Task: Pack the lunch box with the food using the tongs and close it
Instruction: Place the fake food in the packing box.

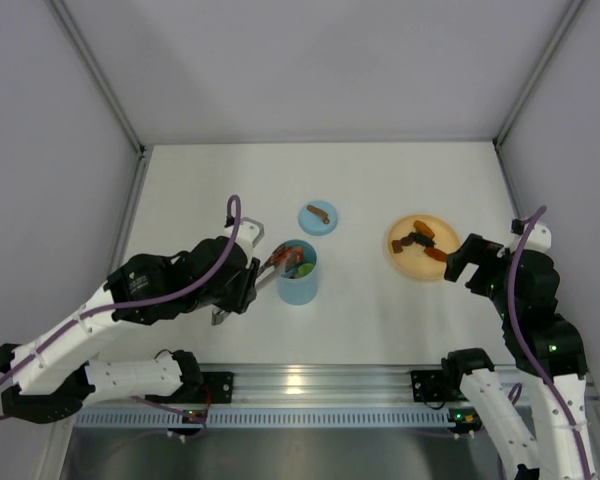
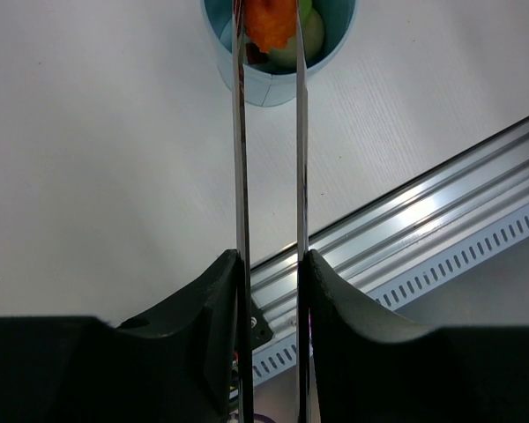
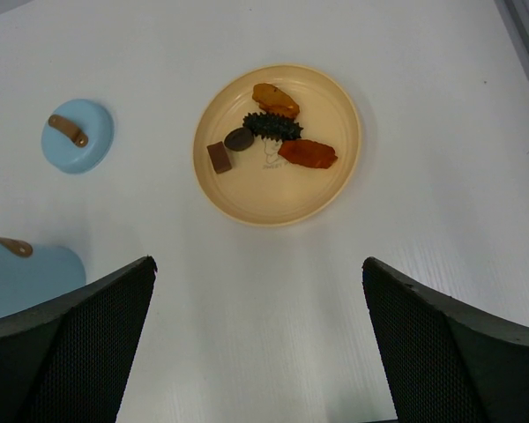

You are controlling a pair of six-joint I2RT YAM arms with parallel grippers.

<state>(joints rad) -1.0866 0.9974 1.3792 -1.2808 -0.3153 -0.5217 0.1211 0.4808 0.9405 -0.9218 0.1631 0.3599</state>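
Drop the orange piece of food (image 2: 271, 22), clenched between the tips of the tongs (image 2: 239, 159), into the lunch box (image 2: 247, 84) just below those tips. Loosen the left gripper (image 2: 271, 264) gently, keeping both tips inside the rim. Leave the plate (image 3: 335, 185), well beyond the tips, for later.

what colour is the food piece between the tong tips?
Orange. The piece between the tongs tips shows best in the left wrist view.

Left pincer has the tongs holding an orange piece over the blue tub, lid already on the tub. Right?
No. The lid is off: it lies flat on the table beyond the tub, as the top external view shows. The left pincer does hold the tongs with an orange piece over the tub.
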